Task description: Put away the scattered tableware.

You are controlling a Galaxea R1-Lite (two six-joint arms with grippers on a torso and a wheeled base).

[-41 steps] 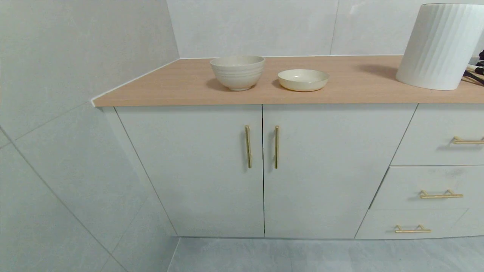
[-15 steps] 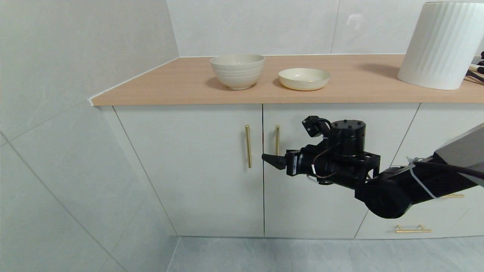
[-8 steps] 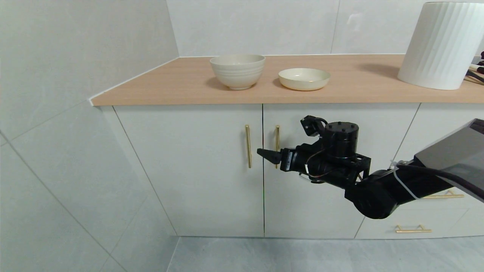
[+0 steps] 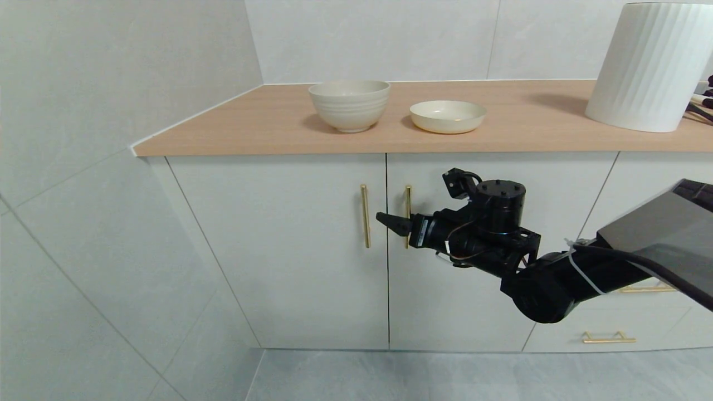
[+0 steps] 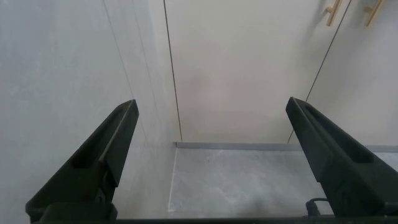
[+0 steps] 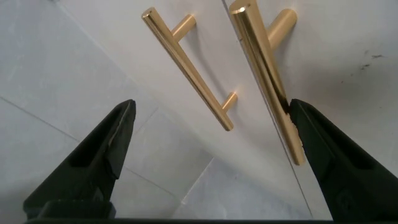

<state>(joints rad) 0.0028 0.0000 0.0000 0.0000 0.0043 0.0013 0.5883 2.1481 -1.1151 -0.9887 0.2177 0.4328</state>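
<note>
From the head view we see a ribbed cream ceramic bowl (image 4: 349, 104) and a shallow cream dish (image 4: 448, 116), near each other but apart, on the light wood countertop (image 4: 267, 129). The right wrist view shows us the black right gripper (image 6: 211, 107) below that countertop, jaws spread, close to two gold bar handles (image 6: 194, 70). In the left wrist view the black left gripper (image 5: 211, 106) also has its jaws wide.

At the countertop's right end, a white ribbed container (image 4: 649, 67) is cut off by the head view's top and right edges. The dark items (image 4: 703, 104) behind it are too cropped to identify. The right gripper (image 4: 391, 221) covers the middle of the right door handle (image 4: 408, 195); whether they touch cannot be told. The right arm (image 4: 557, 278) hides part of a drawer handle (image 4: 650, 288).
</note>
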